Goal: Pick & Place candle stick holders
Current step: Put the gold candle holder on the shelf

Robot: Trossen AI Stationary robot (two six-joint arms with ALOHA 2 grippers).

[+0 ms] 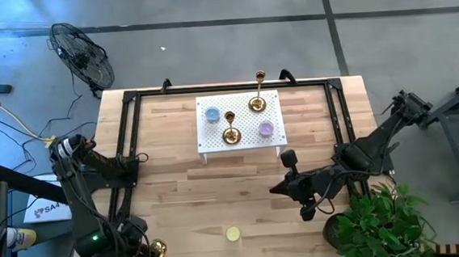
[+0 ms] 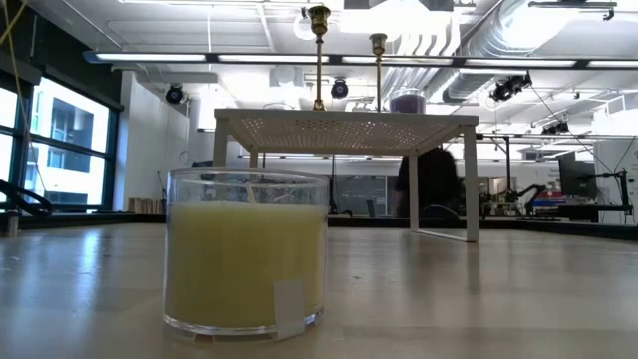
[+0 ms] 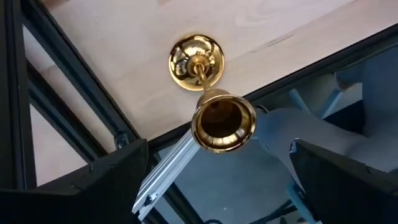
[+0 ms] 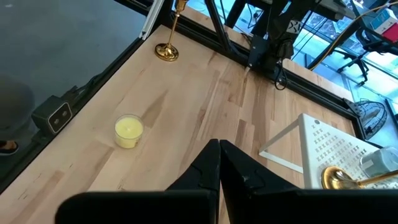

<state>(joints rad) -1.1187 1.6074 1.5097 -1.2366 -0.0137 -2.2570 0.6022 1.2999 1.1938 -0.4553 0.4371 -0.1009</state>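
Directly beneath the left gripper (image 3: 211, 180), at the near left corner of the table (image 1: 186, 204), stands one candle stick holder (image 3: 205, 93): upright, long axis vertical, round base flat on the wood, cup mouth pointing straight up toward the wrist camera. Gripper fingers (image 3: 93, 186) spread wide to either side of the cup, nothing between them, touching nothing.

Count of gold holders: three. Two more stand on the white perforated stand (image 1: 214, 142) at the far middle of the table, well away from both grippers: front holder (image 1: 231, 134) and rear holder (image 1: 257, 102), both upright, stems vertical.

Candles in glass: three. Blue candle (image 1: 211, 114) and purple candle (image 1: 266, 129) sit on the stand; yellow candle (image 1: 233, 234) sits on bare wood at the near edge, between the two grippers.

Right gripper (image 1: 299, 190) hovers over the table's right half, fingers pressed together, empty. Ahead of it, in the right wrist view, lie the yellow candle, the corner holder beyond that, and the stand's corner off to one side.

View differences: the low view gives the yellow candle huge in the foreground and the two stand holders as slim vertical stems above the stand top; the corner holder does not appear there. Only the left wrist view looks down into that holder's cup. The high view alone shows all three holders together.
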